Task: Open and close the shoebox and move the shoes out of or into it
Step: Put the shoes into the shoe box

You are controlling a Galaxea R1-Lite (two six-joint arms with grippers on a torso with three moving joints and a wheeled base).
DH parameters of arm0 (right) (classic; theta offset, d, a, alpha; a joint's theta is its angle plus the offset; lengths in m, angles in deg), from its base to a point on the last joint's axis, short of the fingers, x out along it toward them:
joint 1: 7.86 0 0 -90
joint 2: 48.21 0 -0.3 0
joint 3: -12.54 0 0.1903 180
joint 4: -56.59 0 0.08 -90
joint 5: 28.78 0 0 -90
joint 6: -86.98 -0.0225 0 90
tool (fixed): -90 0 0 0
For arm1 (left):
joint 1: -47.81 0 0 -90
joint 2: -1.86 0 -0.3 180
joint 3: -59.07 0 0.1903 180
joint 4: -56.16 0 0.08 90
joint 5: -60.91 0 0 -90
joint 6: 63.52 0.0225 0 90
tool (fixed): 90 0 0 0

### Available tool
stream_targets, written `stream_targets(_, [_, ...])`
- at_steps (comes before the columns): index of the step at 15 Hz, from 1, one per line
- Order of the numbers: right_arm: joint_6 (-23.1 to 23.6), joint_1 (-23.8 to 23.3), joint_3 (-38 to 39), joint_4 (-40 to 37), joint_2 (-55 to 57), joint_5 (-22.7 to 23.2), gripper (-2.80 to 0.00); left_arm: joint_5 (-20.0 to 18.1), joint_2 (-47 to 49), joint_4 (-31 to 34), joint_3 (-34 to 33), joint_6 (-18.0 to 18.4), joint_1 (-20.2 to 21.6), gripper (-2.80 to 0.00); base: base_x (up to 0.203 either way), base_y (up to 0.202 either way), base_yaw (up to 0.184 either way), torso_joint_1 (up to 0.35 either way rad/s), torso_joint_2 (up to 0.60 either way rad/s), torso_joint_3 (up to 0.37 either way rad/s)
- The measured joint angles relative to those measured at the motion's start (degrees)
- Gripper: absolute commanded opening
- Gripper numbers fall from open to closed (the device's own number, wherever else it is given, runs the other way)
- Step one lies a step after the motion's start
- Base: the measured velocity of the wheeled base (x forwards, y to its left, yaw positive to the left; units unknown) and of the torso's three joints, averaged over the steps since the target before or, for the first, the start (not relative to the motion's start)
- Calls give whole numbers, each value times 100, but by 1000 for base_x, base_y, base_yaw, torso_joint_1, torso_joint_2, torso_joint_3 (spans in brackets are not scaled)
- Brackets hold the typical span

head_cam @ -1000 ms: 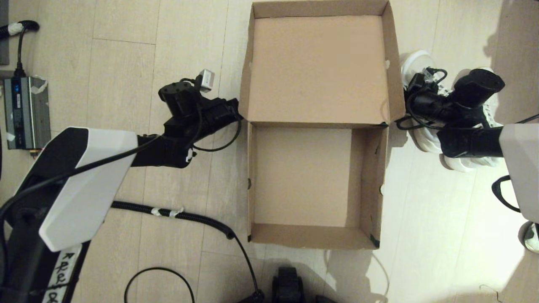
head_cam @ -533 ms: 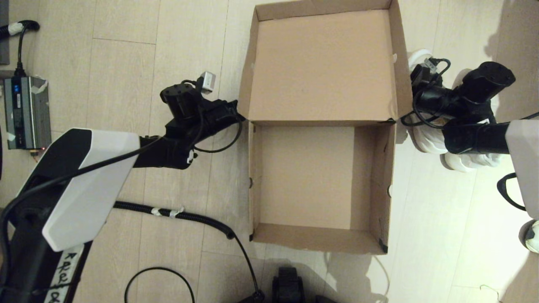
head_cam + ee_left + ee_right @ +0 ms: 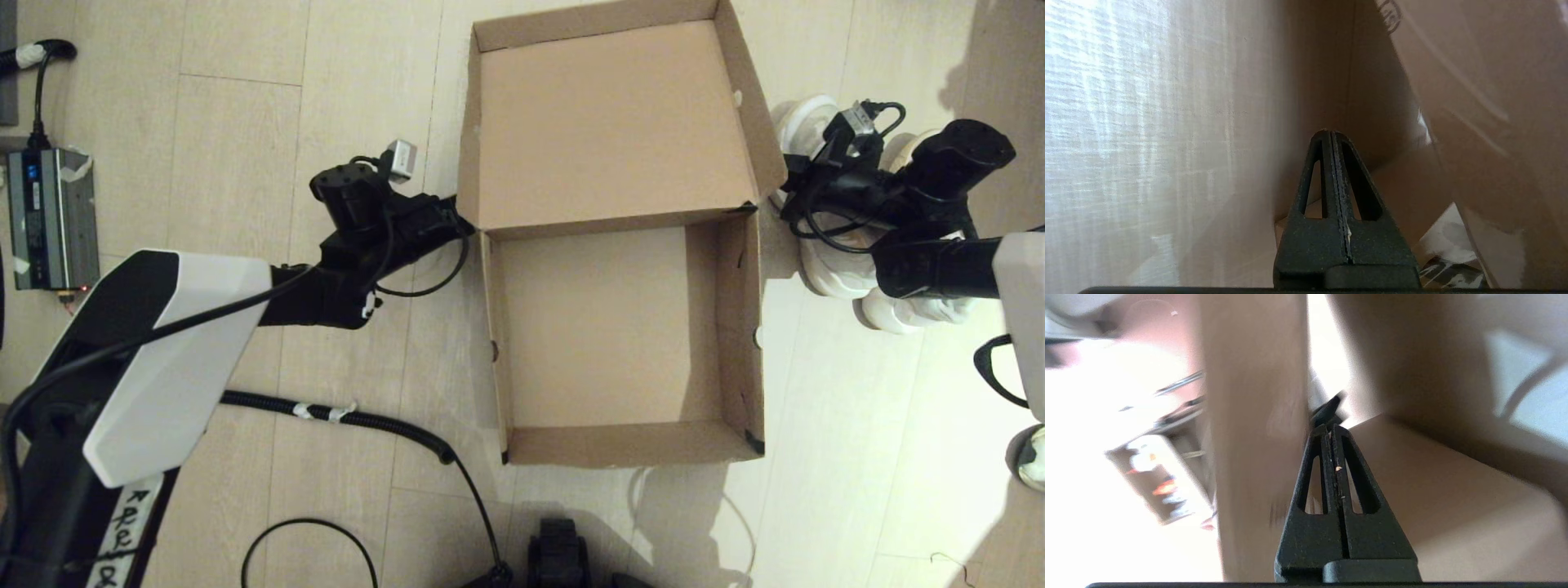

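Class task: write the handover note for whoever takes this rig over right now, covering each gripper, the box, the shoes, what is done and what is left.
Left gripper: shut, at the shoebox's left hinge corner.
Right gripper: shut, at the right hinge corner, above the shoes.
Shoebox: on the floor, lid open and tilted back, inside empty.
Shoes: on the floor, just right of the box, partly hidden by the right arm.
Done: box opened.
Left: put the shoes in, then close the lid.

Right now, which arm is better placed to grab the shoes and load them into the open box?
Right, probably. The right gripper sits at the brown cardboard shoebox's right hinge corner, directly beside the white low-top sneakers on the floor. The left gripper is across the box at its left hinge corner. Both are shut.
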Motion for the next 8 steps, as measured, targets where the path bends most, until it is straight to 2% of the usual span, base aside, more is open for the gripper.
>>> stream_targets(2, [246, -45, -5, -23, -38, -519, -280, 7, -15, -4, 0, 2, 32, -280, 0, 0, 0, 0, 0, 0])
stream_targets(5, [275, -194, 15, -43, -276, -1398, -280, 4, -23, -1, 0, 4, 41, -280, 0, 0, 0, 0, 0, 0])
stream_targets(8, [280, -421, 129, -73, -687, -1691, -280, -43, -33, 49, 6, 0, 37, -280, 0, 0, 0, 0, 0, 0])
